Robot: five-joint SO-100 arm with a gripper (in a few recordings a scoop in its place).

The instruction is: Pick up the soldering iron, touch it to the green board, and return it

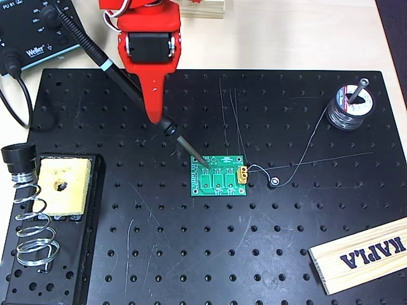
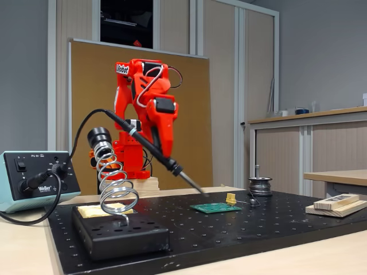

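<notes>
Touch step in hand. Gripper (image 1: pixel 154 114) fingers clamped on soldering iron (image 1: pixel 105 63), wand slanted down, cable trailing to control box (image 1: pixel 32 28). Tip rests on or just above green board (image 1: pixel 219 175) near its upper-left corner; contact unclear. Board lies flat on perforated plate (image 1: pixel 191 254). Next, judged: lift tip clear, swing to coiled spring holder (image 1: pixel 35 219), slide tip in without snagging cable.

Bright red arm (image 2: pixel 146 109) with black motors, white wires, white lettering.
</notes>
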